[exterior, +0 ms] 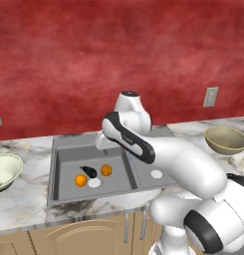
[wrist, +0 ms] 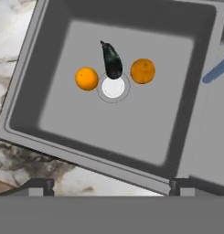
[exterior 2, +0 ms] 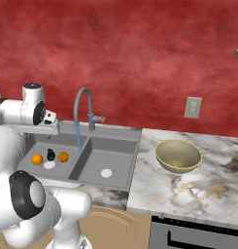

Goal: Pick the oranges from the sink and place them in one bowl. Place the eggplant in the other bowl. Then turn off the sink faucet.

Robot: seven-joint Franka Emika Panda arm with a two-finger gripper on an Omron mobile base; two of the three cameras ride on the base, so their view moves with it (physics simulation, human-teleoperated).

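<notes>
Two oranges [wrist: 87,78] [wrist: 142,71] lie in the left basin of the sink [wrist: 131,128], one on each side of the white drain [wrist: 113,87]. The dark eggplant [wrist: 112,60] lies between them, its tip over the drain. The left base view shows the same oranges [exterior: 80,180] [exterior: 106,170] and eggplant [exterior: 88,172]. My gripper [wrist: 111,186] hangs above the basin's near rim, open and holding nothing. The tan bowl [exterior 2: 178,155] stands on the counter to the right of the sink. The cream-white bowl [exterior: 4,169] stands to its left. The faucet [exterior 2: 84,109] arches over the divider, with a blue stream running.
The right basin holds just its white drain [exterior 2: 106,172]. A wall outlet [exterior 2: 192,107] sits above the marble counter [exterior 2: 208,189] on the red wall. My own white arm [exterior: 183,164] covers part of the sink's right side in the left base view.
</notes>
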